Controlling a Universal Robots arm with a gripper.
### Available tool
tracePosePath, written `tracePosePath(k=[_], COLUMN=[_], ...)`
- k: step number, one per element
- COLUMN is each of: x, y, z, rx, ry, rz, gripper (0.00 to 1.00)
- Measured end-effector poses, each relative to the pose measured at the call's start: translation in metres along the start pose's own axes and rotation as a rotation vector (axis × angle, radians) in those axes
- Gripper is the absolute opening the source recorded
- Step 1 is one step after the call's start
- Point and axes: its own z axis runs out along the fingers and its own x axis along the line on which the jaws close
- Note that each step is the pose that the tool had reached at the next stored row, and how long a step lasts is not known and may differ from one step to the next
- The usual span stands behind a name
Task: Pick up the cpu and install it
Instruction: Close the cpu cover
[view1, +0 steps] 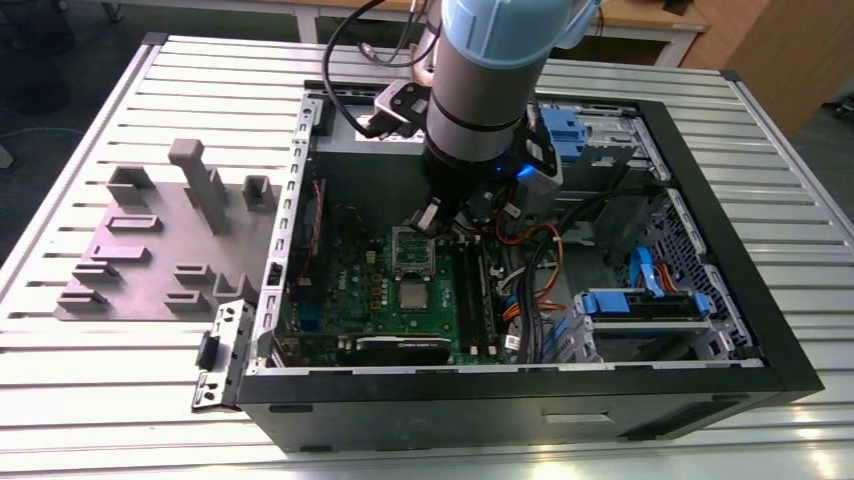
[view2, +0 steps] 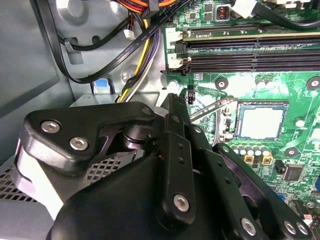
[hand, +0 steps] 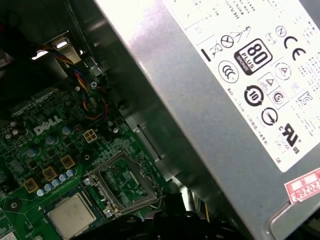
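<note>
Exterior view: saw a black open computer case (view1: 747, 262) lying on a ribbed pale metal surface (view1: 107, 400), with a grey moulded parts holder (view1: 160, 250) on the exterior view's left of it. Saw the pale blue and silver robot arm (view1: 487, 80) reaching down into the case, its jaws low over the green motherboard (view1: 380, 325), just above a raised silver metal socket frame (view1: 414, 255). Found the small flat square cpu (view1: 416, 297) with its shiny silver top lying flat on the board, just beside that frame and clear of the jaws.

Second wrist view: saw black jointed gripper links (view2: 175, 165) across the foreground, tipped toward a thin metal lever (view2: 215, 107). Found the cpu (view2: 260, 122) seated inside a dark square rim, beyond the lever and untouched. Saw long black memory slots (view2: 250, 55) and a yellow and black cable bundle (view2: 142, 47) nearby. Found the jaws shut, with nothing in them.

First wrist view: saw a large grey box with a white label (hand: 210, 115) looming over the board. Found the cpu (hand: 71, 216) lying flat, with the socket frame (hand: 125, 185) swung open beside it.
</note>
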Motion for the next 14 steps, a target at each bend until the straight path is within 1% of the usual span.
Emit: tracePosePath(k=[14], x=[0.0006], y=[-0.0002], z=[-0.0052], rx=[0.0020], ry=[0.0029], rz=[0.000], gripper=[0.11])
